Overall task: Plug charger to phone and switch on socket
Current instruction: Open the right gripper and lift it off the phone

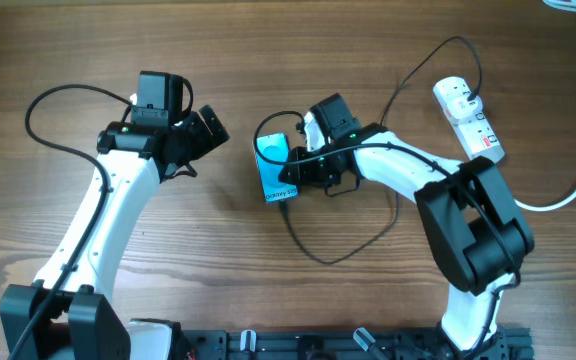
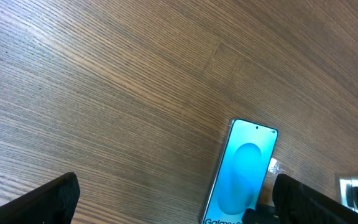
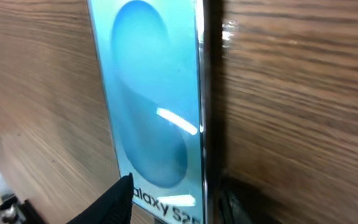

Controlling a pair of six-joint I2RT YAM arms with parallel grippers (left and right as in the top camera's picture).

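The right end effector [image 1: 306, 172] hovers low on the Galaxy phone [image 1: 272, 160], mid-counter [image 1: 168, 60]; its grip is unclear. The left end effector [image 1: 206, 132], at the phone's 9 o'clock, gapes empty. The charger cable [image 1: 320, 258] loops from 6 o'clock: I'd push straight in, bracing the phone. The socket [image 1: 470, 120] waits at 2 o'clock.

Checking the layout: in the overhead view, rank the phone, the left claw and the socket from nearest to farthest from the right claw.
From the right claw:
1. The phone, right beside it, mid-table.
2. The left claw, off to the left.
3. The socket, far right corner.
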